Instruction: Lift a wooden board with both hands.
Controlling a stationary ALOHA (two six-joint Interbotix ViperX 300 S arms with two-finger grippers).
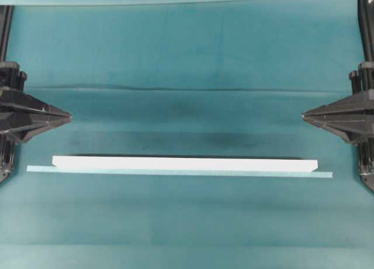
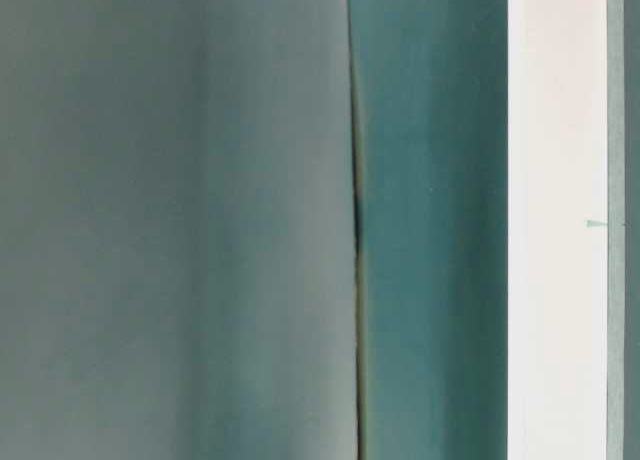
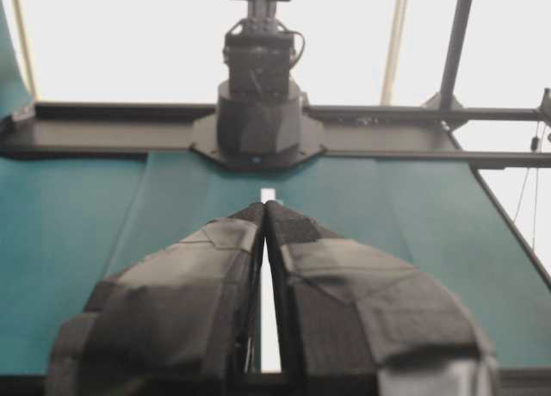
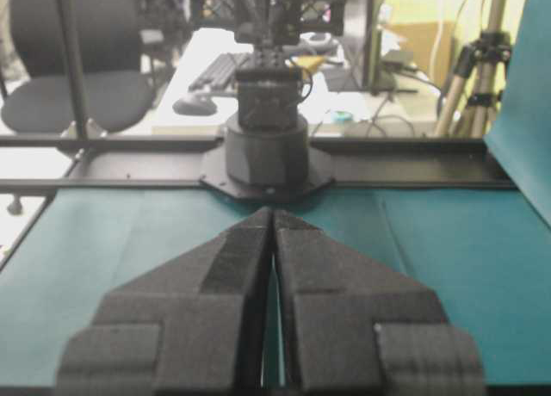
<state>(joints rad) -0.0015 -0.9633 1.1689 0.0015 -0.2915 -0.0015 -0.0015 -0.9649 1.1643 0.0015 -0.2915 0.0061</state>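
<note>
both sets of jaws are closed with nothing between them. left gripper (image 1: 69,115): seen from its own wrist camera (image 3: 264,208) the two padded fingers meet at the tips, only a thin sliver of gap running back toward the wrist. right gripper (image 1: 304,115): same posture, and in its wrist view (image 4: 272,213) the fingertips come together to a point.

from overhead, the two grippers sit at opposite edges of the table, tips pointing inward at each other, well apart. neither touches anything on the surface.

wooden board (image 1: 184,163): lies flat on the teal cloth (image 1: 187,52), long axis running left to right, spanning most of the width between the arms. it reads plain white, ends slightly bevelled. it sits nearer the bottom of the overhead view than the line joining the two gripper tips, clear of both. in the table-level view it shows as a white vertical band (image 2: 557,220) near the right edge; that view is close and blurred, little else can be read from it.

pale teal strip (image 1: 179,173): thinner and longer than the board, lying just beside its lower long edge, apparently touching along it, sticking out past both board ends.

a crease in the cloth (image 1: 193,89) runs across the table above the grippers' level.

each wrist camera looks across the cloth at the opposite arm's base: right arm base (image 3: 258,120) and left arm base (image 4: 269,146), each mounted on a dark rail. behind the left arm base, an office chair (image 4: 82,77) and a tripod (image 4: 473,77).
</note>
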